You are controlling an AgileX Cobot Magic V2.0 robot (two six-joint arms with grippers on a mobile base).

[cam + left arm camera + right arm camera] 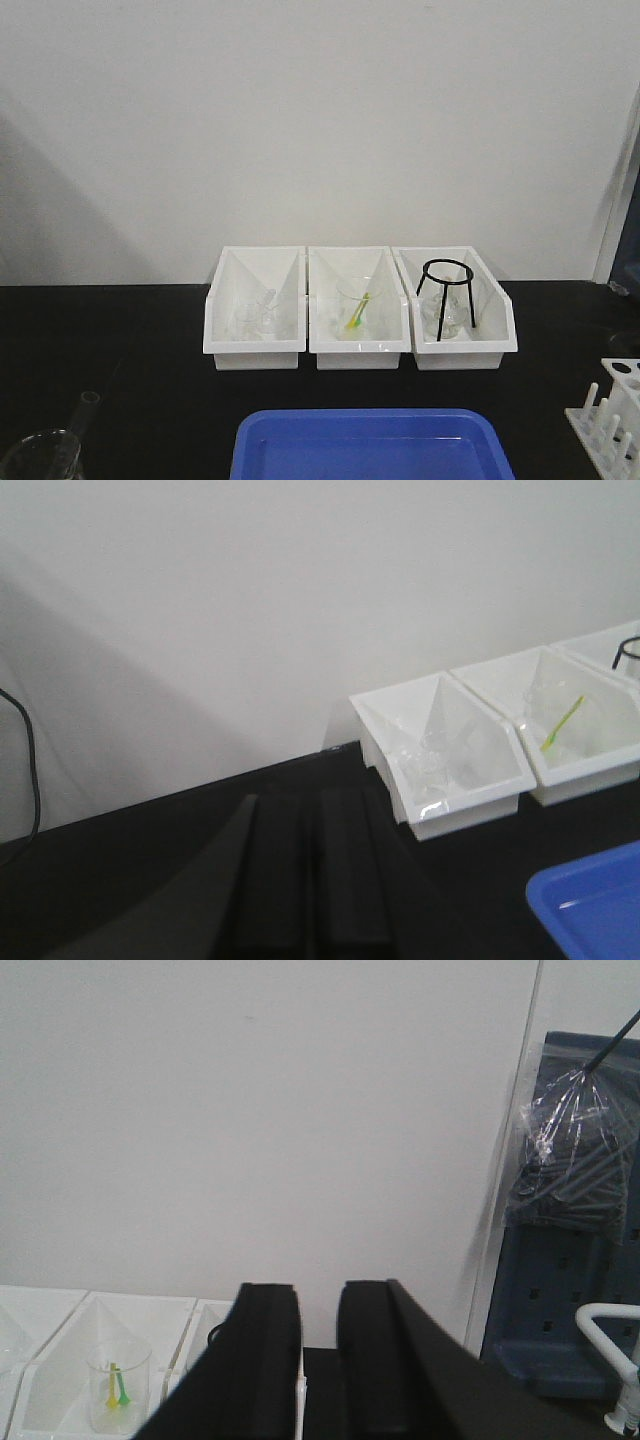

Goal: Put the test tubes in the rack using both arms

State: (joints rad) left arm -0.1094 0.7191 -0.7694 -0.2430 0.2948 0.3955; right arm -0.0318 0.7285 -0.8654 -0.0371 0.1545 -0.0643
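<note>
Test tube [86, 406] sightings come down to one for you: a slim clear tube with an open rim, leaning out of a clear glass vessel [38, 456] well to the left of the blue tray [370, 440], on the black table [120, 340]. Your rack [612, 408], white with round holes on top and upright pegs along its base, stands to the right of the blue tray, apart from it and cut off by the frame edge. You cannot tell whether any hole is filled. Behind the blue tray, toward the wall, three white bins sit side by side. The left bin [253, 356] holds clear glassware, the middle bin [360, 358] a beaker with a green-yellow stick [358, 312], and the right bin [465, 358] a black tripod ring [438, 305] beside more glass. Your left gripper [313, 910] hangs to the left of the blue tray, its jaws drawn together to a thin dark seam with nothing between them. Your right gripper [320, 1360] looks over the bins behind the blue tray, its jaws a narrow gap apart and holding nothing.
</note>
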